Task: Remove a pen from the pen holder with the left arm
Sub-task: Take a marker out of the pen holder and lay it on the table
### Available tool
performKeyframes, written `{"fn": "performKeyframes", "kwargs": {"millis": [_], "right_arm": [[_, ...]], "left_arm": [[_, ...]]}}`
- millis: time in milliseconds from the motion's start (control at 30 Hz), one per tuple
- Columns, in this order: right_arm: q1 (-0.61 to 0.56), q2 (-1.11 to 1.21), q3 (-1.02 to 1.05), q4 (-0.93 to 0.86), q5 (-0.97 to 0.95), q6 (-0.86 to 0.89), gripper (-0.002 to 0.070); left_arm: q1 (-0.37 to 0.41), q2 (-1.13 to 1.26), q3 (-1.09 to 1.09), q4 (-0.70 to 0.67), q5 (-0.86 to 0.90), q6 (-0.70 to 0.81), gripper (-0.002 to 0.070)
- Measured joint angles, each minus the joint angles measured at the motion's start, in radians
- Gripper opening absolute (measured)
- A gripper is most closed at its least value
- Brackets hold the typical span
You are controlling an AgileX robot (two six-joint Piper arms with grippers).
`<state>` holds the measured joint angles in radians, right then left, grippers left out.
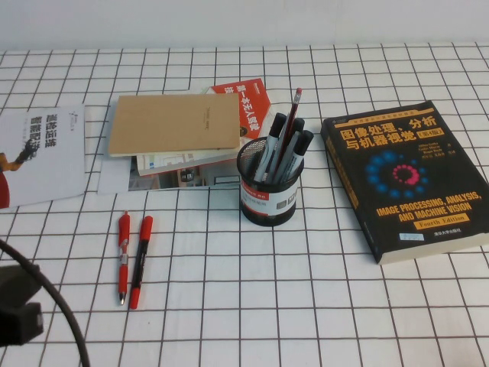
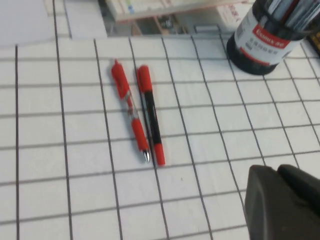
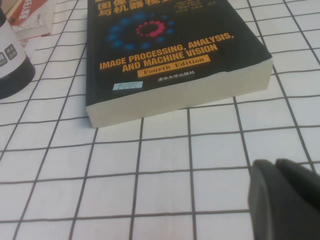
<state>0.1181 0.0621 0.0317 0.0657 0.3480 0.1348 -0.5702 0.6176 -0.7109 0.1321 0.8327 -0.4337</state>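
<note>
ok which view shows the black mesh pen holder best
The high view: the black mesh pen holder stands whole, pens inside. The left wrist view crops its top; the right wrist view shows only a sliver. The shut left end effector and the right end effector hover over the checked tablecloth, apart from it.

One black mesh pen holder (image 1: 269,202) is here, with at least four upright pens (image 1: 303,144) in it (they overlap, so the exact number cannot be told). Two more lie loose: one red pen (image 1: 123,256) and one red-and-black pen (image 1: 140,260). Of bound things there are at least five: one black textbook (image 1: 405,180), one brown notebook (image 1: 174,125), one red-covered book (image 1: 248,103), one white booklet (image 1: 38,153) and one booklet with a picture cover.
</note>
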Motion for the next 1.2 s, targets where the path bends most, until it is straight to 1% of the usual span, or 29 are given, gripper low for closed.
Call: {"fn": "performKeyframes", "kwargs": {"millis": [67, 167, 267, 333, 433, 500, 533, 600, 667, 733, 800, 867, 1000, 1100, 1200], "right_arm": [[0.000, 0.000, 0.000, 0.000, 0.000, 0.000, -0.0016], [0.000, 0.000, 0.000, 0.000, 0.000, 0.000, -0.0017], [0.000, 0.000, 0.000, 0.000, 0.000, 0.000, -0.0016], [0.000, 0.000, 0.000, 0.000, 0.000, 0.000, -0.0017], [0.000, 0.000, 0.000, 0.000, 0.000, 0.000, -0.0016], [0.000, 0.000, 0.000, 0.000, 0.000, 0.000, -0.0016], [0.000, 0.000, 0.000, 0.000, 0.000, 0.000, -0.0016], [0.000, 0.000, 0.000, 0.000, 0.000, 0.000, -0.0016], [0.000, 0.000, 0.000, 0.000, 0.000, 0.000, -0.0016], [0.000, 0.000, 0.000, 0.000, 0.000, 0.000, -0.0017], [0.000, 0.000, 0.000, 0.000, 0.000, 0.000, -0.0016], [0.000, 0.000, 0.000, 0.000, 0.000, 0.000, -0.0015], [0.000, 0.000, 0.000, 0.000, 0.000, 0.000, -0.0015], [0.000, 0.000, 0.000, 0.000, 0.000, 0.000, -0.0015], [0.000, 0.000, 0.000, 0.000, 0.000, 0.000, -0.0015]], "left_arm": [[0.000, -0.002, 0.000, -0.012, 0.052, -0.039, 0.0000], [0.000, -0.005, 0.000, -0.012, 0.114, -0.042, 0.0000], [0.000, -0.005, 0.002, -0.012, 0.122, -0.020, 0.0000], [0.000, -0.017, 0.024, 0.005, 0.081, -0.007, 0.0000], [0.012, -0.056, 0.117, 0.026, -0.080, 0.023, -0.0001], [0.036, -0.094, 0.195, 0.037, -0.199, 0.057, -0.0001], [0.056, -0.118, 0.251, 0.037, -0.286, 0.086, -0.0001], [0.110, -0.174, 0.373, 0.037, -0.476, 0.154, -0.0001], [0.177, -0.236, 0.499, 0.003, -0.656, 0.233, -0.0001], [0.252, -0.295, 0.613, -0.053, -0.789, 0.314, -0.0001], [0.317, -0.356, 0.692, -0.092, -0.877, 0.356, -0.0001], [0.381, -0.422, 0.729, -0.114, -0.875, 0.377, -0.0001], [0.462, -0.539, 0.735, -0.123, -0.793, 0.411, -0.0001], [0.490, -0.609, 0.735, -0.123, -0.681, 0.434, -0.0001], [0.495, -0.625, 0.736, -0.123, -0.575, 0.434, -0.0001]]}}
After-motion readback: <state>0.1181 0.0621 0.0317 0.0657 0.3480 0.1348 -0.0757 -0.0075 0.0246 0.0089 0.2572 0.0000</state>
